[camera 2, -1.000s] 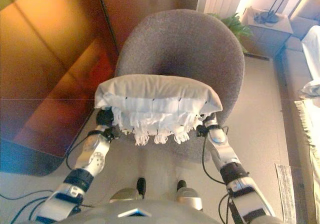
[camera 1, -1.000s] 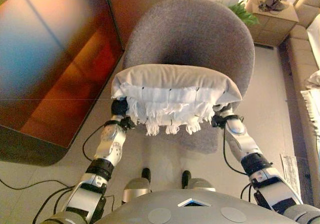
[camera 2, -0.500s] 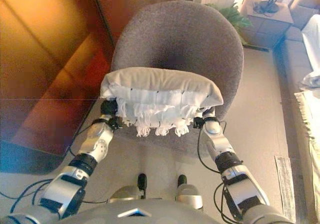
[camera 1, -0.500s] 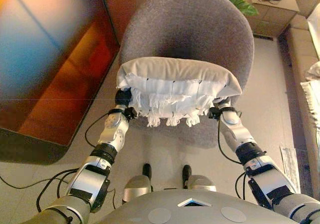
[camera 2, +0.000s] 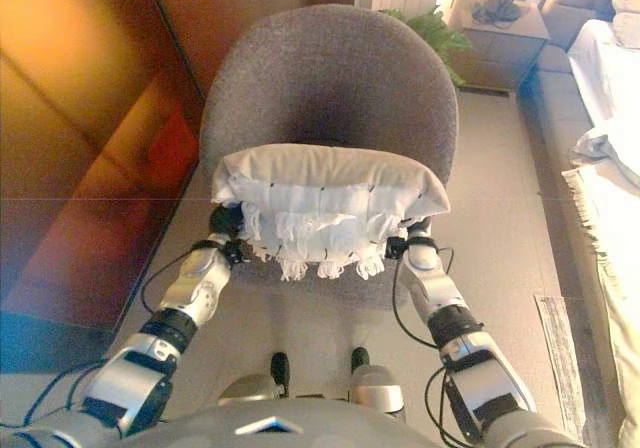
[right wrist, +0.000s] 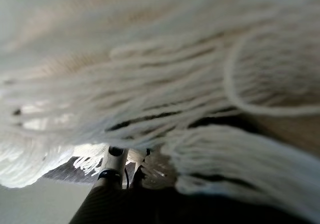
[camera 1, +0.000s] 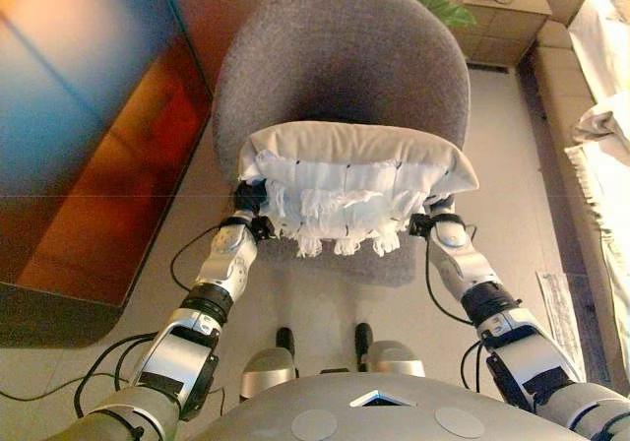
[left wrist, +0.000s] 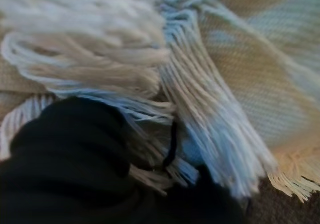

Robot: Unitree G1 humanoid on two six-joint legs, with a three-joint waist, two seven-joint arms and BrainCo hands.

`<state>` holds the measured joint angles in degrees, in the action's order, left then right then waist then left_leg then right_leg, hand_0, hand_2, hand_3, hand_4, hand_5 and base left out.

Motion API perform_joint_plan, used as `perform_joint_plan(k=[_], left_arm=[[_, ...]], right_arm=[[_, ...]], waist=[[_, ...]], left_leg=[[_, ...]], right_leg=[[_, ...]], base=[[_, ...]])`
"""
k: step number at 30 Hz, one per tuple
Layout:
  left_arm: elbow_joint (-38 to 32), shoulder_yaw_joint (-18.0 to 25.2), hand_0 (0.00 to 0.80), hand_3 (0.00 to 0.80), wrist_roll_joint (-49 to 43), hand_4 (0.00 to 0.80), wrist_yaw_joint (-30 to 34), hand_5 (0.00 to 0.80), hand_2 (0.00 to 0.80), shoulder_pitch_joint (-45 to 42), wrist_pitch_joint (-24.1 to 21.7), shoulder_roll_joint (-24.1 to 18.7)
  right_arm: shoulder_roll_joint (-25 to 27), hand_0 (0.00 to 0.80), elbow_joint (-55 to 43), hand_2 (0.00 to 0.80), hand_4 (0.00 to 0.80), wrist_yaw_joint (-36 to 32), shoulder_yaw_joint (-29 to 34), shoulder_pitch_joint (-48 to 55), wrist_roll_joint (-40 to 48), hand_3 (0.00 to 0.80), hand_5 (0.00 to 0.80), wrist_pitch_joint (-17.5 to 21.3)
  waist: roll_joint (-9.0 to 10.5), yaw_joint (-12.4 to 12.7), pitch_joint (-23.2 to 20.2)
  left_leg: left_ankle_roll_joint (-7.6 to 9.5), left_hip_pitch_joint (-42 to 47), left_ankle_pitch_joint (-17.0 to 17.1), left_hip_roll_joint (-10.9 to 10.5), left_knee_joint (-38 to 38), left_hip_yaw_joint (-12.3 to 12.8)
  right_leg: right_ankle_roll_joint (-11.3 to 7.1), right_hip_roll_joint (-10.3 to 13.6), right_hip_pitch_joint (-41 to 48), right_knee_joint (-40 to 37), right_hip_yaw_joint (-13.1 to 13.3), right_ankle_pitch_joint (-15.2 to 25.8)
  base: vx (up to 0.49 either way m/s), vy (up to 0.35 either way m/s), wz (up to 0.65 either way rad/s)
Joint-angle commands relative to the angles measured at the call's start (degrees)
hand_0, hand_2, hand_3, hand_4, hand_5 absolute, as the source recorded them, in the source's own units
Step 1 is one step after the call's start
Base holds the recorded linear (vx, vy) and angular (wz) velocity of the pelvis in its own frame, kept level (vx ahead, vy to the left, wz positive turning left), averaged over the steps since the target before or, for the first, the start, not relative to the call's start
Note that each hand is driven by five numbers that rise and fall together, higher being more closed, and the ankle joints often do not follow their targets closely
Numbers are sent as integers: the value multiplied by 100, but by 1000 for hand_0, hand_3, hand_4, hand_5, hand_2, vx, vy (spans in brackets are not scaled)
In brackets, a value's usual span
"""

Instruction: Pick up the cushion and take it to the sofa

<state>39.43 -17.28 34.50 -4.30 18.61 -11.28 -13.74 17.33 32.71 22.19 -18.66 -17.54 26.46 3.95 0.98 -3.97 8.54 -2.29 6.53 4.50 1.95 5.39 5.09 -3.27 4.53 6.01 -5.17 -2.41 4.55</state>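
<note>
You see the cushion (camera 1: 354, 170) held between both hands above the front of the grey chair (camera 1: 340, 62), fringe hanging down. The left hand (camera 1: 249, 200) and right hand (camera 1: 433, 222) sit beneath its ends; finger state cannot be determined.

Silver-grey arms with black joint bands, dark ribbed wrist covers, seemingly glossy.

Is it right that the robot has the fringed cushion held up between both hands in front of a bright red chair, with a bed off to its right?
Not quite: the chair is grey, not red, as the left eye view shows. The rest holds: the fringed cushion is held up between the left hand and right hand, with the bed on the robot's right.
</note>
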Motion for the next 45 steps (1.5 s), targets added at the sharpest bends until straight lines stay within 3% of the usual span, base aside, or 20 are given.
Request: perform_joint_plan(k=[1, 6, 15, 19, 33, 35, 37, 38, 39, 41, 45], left_arm=[[-117, -713, 800, 800, -347, 800, 332, 800, 800, 918, -318, 461], [-34, -723, 800, 800, -338, 800, 296, 800, 800, 972, -298, 464], [972, -822, 800, 800, 14, 800, -101, 800, 800, 2199, -116, 374], [1473, -795, 800, 800, 153, 800, -112, 800, 800, 2831, -65, 326], [2538, -830, 800, 800, 689, 800, -168, 800, 800, 4301, 44, 86], [2652, -820, 731, 731, 714, 731, -184, 731, 731, 4442, 74, 66], [2753, -825, 361, 361, 800, 361, -163, 361, 361, 4570, 233, 45], [2808, -819, 0, 0, 845, 0, -163, 0, 0, 4627, 317, 38], [2852, -826, 0, 0, 900, 0, -153, 0, 0, 4679, 361, 26], [2956, -830, 0, 0, 978, 0, -132, 0, 0, 4790, 349, -40], [3001, -824, 0, 0, 1102, 0, -191, 0, 0, 4893, 309, -188]], right_arm=[[-316, 800, -390, 800, 800, -261, -86, -459, -96, 800, 800, 403], [-234, 800, -212, 800, 800, -617, -94, -583, 6, 800, 800, 159], [-293, 800, 1025, 800, 800, -985, -472, -2284, 459, 800, 800, -200], [-193, 800, 1818, 800, 800, -1352, -515, -2969, 540, 800, 800, -212], [198, 800, 3098, 800, 800, -1976, -709, -4458, 867, 800, 800, -105], [216, 800, 3221, 800, 800, -1994, -697, -4588, 816, 800, 800, -159], [271, 800, 3344, 800, 800, -2070, -728, -4711, 817, 800, 800, -251], [294, 800, 3392, 800, 800, -2180, -747, -4761, 848, 800, 800, -313], [338, 772, 3408, 772, 772, -2252, -770, -4821, 884, 772, 772, -357], [439, 0, 3476, 0, 0, -2214, -807, -4934, 935, 0, 0, -298], [597, 0, 3466, 0, 0, -2111, -771, -5065, 1013, 0, 0, -139]], waist=[[-66, 20, -209], [-85, -21, -155], [-83, 74, 155], [-97, 97, 327], [-75, 74, 1050], [-83, 65, 1109], [-88, 64, 1165], [-86, 62, 1189], [-89, 57, 1214], [-103, 48, 1258], [-143, 42, 1304]], left_leg=[[156, 282, -772, -46, -39, 268], [170, 285, -781, -58, -39, 327], [116, -28, -671, -66, -39, 257], [76, -240, -602, -60, -39, 203], [-21, -1010, -350, -107, -39, -4], [-30, -1087, -322, -119, -39, -8], [-39, -1152, -290, -130, -39, -16], [-44, -1186, -272, -134, -39, -23], [-44, -1213, -258, -138, -39, -30], [-46, -1273, -225, -145, -39, -33], [-57, -1378, -163, -163, -39, -42]], right_leg=[[-275, 70, 78, 17, 52, -173], [-299, 63, 33, 17, 164, -128], [-273, 61, -230, 17, 192, -59], [-263, 82, -392, 17, 140, -51], [-232, 110, -1113, 97, 65, 53], [-229, 116, -1197, 123, 61, 54], [-226, 123, -1270, 150, 50, 58], [-227, 126, -1306, 167, 48, 58], [-225, 130, -1350, 191, 42, 58], [-215, 137, -1437, 245, 23, 51], [-214, 145, -1593, 340, 4, 42]], base=[[-4, -43, -22], [-13, -35, -17], [-71, -21, -6], [-98, 17, 4], [-87, 31, 10], [-30, 43, 2], [-26, 33, 2], [0, 0, 0], [-32, 32, 4], [-29, 35, 4], [-19, 34, 1]])
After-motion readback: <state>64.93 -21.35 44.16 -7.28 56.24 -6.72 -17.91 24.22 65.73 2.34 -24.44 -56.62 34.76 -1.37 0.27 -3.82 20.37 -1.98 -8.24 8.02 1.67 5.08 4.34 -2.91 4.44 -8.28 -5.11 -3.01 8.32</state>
